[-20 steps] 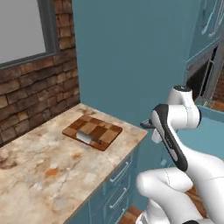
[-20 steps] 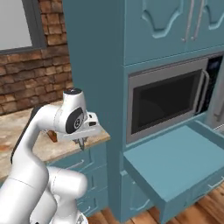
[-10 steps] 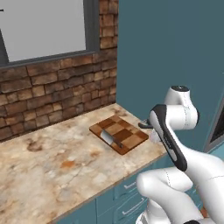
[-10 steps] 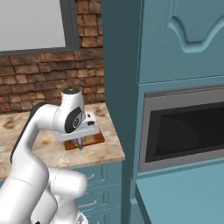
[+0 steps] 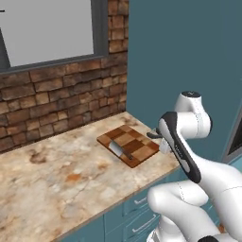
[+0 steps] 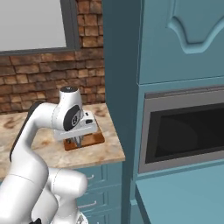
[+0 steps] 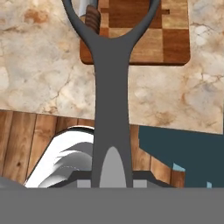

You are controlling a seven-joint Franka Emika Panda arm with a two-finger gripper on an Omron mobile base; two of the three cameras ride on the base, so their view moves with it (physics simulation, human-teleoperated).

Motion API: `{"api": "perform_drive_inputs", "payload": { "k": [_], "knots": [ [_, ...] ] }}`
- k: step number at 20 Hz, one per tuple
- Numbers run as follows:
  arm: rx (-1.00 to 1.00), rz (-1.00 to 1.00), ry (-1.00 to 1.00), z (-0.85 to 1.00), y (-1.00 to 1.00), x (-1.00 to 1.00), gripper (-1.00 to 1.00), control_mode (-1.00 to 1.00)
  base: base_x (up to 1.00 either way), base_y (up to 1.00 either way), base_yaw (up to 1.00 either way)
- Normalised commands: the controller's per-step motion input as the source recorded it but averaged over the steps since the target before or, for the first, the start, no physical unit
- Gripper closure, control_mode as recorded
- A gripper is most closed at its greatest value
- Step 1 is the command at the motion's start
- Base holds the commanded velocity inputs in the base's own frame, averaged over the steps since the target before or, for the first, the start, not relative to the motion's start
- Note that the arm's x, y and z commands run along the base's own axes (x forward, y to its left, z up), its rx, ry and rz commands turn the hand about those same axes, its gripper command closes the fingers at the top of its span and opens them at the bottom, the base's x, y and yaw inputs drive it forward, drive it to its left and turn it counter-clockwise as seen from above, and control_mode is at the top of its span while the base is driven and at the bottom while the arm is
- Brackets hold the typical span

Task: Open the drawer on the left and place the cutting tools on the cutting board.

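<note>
The claw (image 6: 78, 141) is closed down narrow on the slim grey forked tool (image 7: 111, 94), whose shaft rises from between the fingers with its two prongs spreading out over the cutting board (image 7: 168, 41). The claw hangs over the front edge of the marble worktop (image 5: 56, 179), just beside the board's near end. The knife (image 5: 118, 150) lies flat on the cutting board, its silver blade and brown handle resting on the checkered wood.
</note>
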Motion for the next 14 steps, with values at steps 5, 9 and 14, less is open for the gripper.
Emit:
{"api": "perform_drive_inputs", "payload": {
  "k": [5,9,14],
  "knots": [
    [0.00,0.00,0.00,0.00,0.00,0.00,1.00,1.00,0.84,0.02,0.00],
    [0.00,0.00,0.00,0.00,0.00,0.00,1.00,1.00,0.02,0.00,0.00],
    [0.00,0.01,0.00,0.00,0.03,0.33,1.00,-1.00,0.00,0.00,0.00]
  ]
}}
